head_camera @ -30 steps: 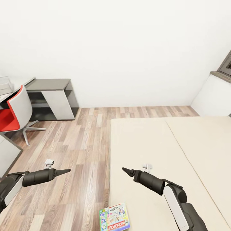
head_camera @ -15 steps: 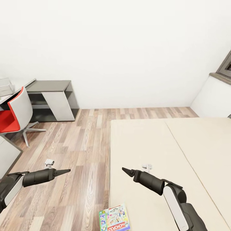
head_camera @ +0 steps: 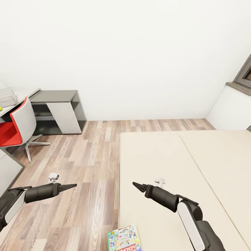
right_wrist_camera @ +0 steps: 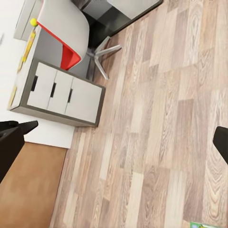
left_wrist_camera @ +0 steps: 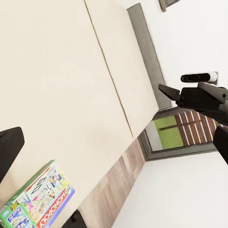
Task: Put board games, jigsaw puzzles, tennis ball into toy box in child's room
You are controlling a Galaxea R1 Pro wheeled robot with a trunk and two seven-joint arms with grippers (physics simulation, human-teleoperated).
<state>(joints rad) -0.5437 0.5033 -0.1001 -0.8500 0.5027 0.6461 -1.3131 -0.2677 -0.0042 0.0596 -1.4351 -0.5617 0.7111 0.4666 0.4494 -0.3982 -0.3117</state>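
One board game (head_camera: 124, 238), a colourful Monopoly box, lies flat on the beige bed (head_camera: 181, 164) near its front corner; it also shows in the left wrist view (left_wrist_camera: 37, 200). My left gripper (head_camera: 71, 185) hangs open over the wood floor, left of the bed. My right gripper (head_camera: 136, 184) is open above the mattress, well beyond the game box. At the far left stands the pale table (head_camera: 26, 94) with the light-grey toy box (head_camera: 6, 94) on it. The tennis ball (right_wrist_camera: 33, 22) sits on the table top. I cannot make out the jigsaw puzzles.
A red and white swivel chair (head_camera: 15, 123) stands at the table. A dark-grey cabinet unit (head_camera: 59, 106) is against the back wall. White drawer fronts (right_wrist_camera: 59, 95) face the wood floor (head_camera: 83, 164) between table and bed. A dark-framed window (head_camera: 245, 71) is at the right.
The whole picture has slid slightly down, so the camera moved. The arms hold the same pose. More of the table shows at the left.
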